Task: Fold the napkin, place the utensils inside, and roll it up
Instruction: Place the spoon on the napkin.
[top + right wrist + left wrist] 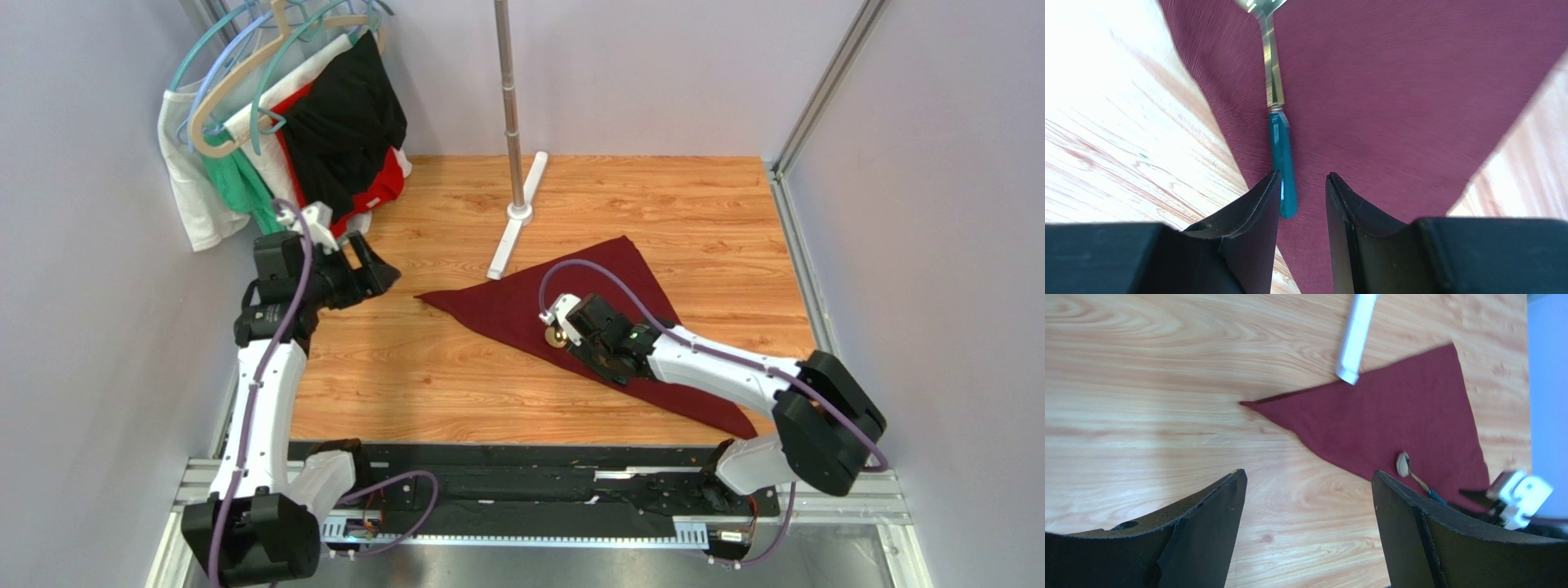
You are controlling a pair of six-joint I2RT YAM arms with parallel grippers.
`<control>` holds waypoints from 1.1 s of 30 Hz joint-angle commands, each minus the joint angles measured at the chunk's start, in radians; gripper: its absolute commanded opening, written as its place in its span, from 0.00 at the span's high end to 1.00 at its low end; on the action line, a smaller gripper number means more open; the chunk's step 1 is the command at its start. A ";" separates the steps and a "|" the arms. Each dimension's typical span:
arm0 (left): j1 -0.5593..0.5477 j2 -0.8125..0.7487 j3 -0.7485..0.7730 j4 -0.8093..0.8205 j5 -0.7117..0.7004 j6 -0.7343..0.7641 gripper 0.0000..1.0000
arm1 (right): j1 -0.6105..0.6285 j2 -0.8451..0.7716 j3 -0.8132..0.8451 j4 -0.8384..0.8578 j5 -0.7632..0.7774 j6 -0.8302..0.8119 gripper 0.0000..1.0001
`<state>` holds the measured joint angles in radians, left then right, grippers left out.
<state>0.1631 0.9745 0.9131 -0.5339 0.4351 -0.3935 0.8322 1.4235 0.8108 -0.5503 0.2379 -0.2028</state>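
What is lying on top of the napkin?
The spoon lies on the napkin near its edge, handle end between the parted fingers of the right gripper. Under the gripper, the cloth is hidden.

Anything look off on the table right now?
The spoon lies right along the edge of the napkin, not centred, its handle tip beside one finger of the right gripper. Nothing spilled or damaged.

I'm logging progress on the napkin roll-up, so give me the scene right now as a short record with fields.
napkin: folded into a triangle, flat on the wooden table
spoon: lying on the napkin near one edge, bowl pointing away from the right hand
right hand: open, astride the handle's end, not clamping it
left hand: open, empty, above bare wood beside the napkin
rolling: not started
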 commanded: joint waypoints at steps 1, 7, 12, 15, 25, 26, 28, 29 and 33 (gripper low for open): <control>-0.160 -0.014 0.010 0.026 -0.053 0.050 0.16 | -0.008 -0.109 0.076 0.012 0.093 0.113 0.64; -0.422 0.078 0.010 0.126 -0.096 -0.037 0.18 | -0.030 -0.178 0.096 0.009 0.203 0.394 0.62; -0.617 0.268 0.043 0.285 -0.115 -0.022 0.21 | -0.070 -0.239 0.100 -0.068 0.253 0.581 0.62; -0.674 0.406 0.079 0.356 -0.064 -0.007 0.27 | -0.133 -0.302 0.074 -0.080 0.207 0.657 0.61; -0.749 0.696 0.135 0.508 0.065 0.053 0.35 | -0.191 -0.362 0.004 -0.094 0.187 0.677 0.61; -0.763 0.720 0.135 0.511 0.062 0.058 0.35 | -0.194 -0.360 0.004 -0.091 0.184 0.677 0.61; -0.769 0.754 0.130 0.528 0.065 0.059 0.36 | -0.193 -0.356 0.001 -0.076 0.172 0.675 0.62; -0.769 0.763 0.129 0.528 0.067 0.056 0.37 | -0.193 -0.353 -0.001 -0.066 0.167 0.677 0.61; -0.772 0.802 0.129 0.558 0.063 0.045 0.38 | -0.194 -0.337 -0.002 -0.046 0.141 0.684 0.62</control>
<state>-0.6041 1.7615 1.0096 -0.0566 0.4725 -0.3698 0.6445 1.0767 0.8112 -0.6510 0.4042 0.4553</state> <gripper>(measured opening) 0.625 0.384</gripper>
